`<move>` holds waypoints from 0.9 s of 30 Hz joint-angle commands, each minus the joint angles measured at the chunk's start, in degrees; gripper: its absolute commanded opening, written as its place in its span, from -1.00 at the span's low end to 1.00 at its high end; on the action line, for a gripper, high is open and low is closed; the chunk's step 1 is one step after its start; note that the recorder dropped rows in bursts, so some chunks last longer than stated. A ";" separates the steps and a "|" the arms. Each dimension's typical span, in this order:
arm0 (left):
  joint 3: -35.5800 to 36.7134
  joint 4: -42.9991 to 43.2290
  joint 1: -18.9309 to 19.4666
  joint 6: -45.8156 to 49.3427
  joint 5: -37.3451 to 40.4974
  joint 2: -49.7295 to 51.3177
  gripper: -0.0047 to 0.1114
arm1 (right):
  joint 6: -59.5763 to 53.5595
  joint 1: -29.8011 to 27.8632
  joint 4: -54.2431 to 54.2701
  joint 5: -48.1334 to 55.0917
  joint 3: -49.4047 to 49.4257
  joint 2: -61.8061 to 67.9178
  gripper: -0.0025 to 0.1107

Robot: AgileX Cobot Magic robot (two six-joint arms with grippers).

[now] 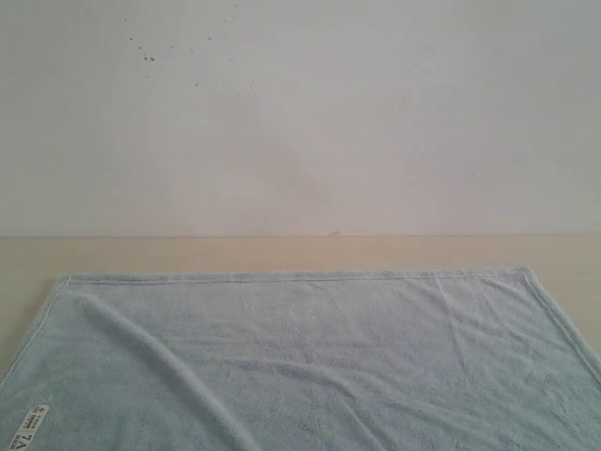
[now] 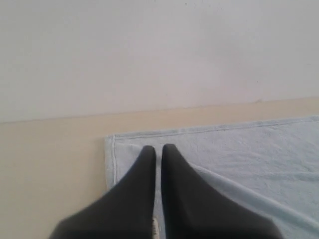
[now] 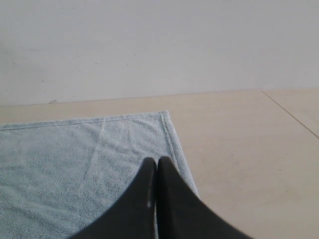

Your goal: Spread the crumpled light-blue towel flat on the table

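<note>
The light-blue towel (image 1: 329,357) lies spread over the beige table (image 1: 282,252), its far hem straight. A long raised crease (image 1: 160,357) runs diagonally across its left part, and the white label (image 1: 28,427) sits at the near left corner. Neither gripper shows in the exterior view. In the left wrist view my left gripper (image 2: 158,148) hovers over the towel's (image 2: 249,149) far left corner, jaws shut with only a thin slit and nothing held. In the right wrist view my right gripper (image 3: 157,162) is shut and empty above the towel's (image 3: 75,154) far right corner.
A plain white wall (image 1: 300,113) rises right behind the table's far edge. Bare table (image 3: 239,149) extends to the right of the towel, crossed by a thin seam (image 3: 291,112). Bare table (image 2: 50,169) also lies left of the towel.
</note>
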 commanded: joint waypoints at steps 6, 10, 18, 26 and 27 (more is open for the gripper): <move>4.16 8.59 -0.10 -6.91 -5.19 -5.27 -0.85 | 0.33 -0.06 -0.27 -0.65 0.27 -0.27 -0.96; 6.24 12.44 -0.10 -14.67 -9.34 -5.27 -0.85 | 0.33 -0.06 -0.27 -0.65 0.27 -0.27 -0.96; 7.75 13.36 -0.10 -15.45 -11.19 -5.70 -0.85 | 0.33 -0.06 -0.27 -0.65 0.27 -0.27 -0.96; 7.75 14.03 -0.10 -15.45 -10.48 -5.70 -0.85 | 0.33 -0.06 -0.27 -0.76 0.27 -0.27 -0.96; 7.75 14.03 -0.10 -15.45 -10.48 -5.70 -0.85 | 0.33 -0.06 -0.27 -0.76 0.27 -0.27 -0.96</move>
